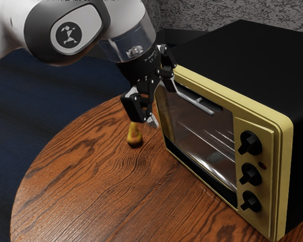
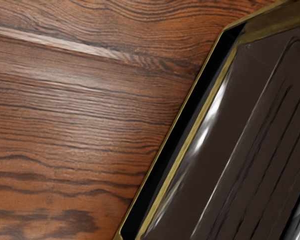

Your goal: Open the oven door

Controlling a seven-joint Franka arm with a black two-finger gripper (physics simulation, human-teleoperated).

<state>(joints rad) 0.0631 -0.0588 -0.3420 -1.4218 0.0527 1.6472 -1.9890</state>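
The gripper (image 1: 162, 105) hangs in front of the oven (image 1: 252, 55), its jaws parted and holding nothing, near one end of the door's handle (image 1: 194, 101). The oven door (image 1: 196, 133) is closed, its glass upright below the handle. A pear (image 1: 134, 136) stands on the wooden table (image 1: 85, 171), below the jaws in the exterior view and out in front of the oven. Three black knobs (image 1: 250, 174) line the panel beside the door. Behind rises a mottled grey wall (image 1: 201, 12).
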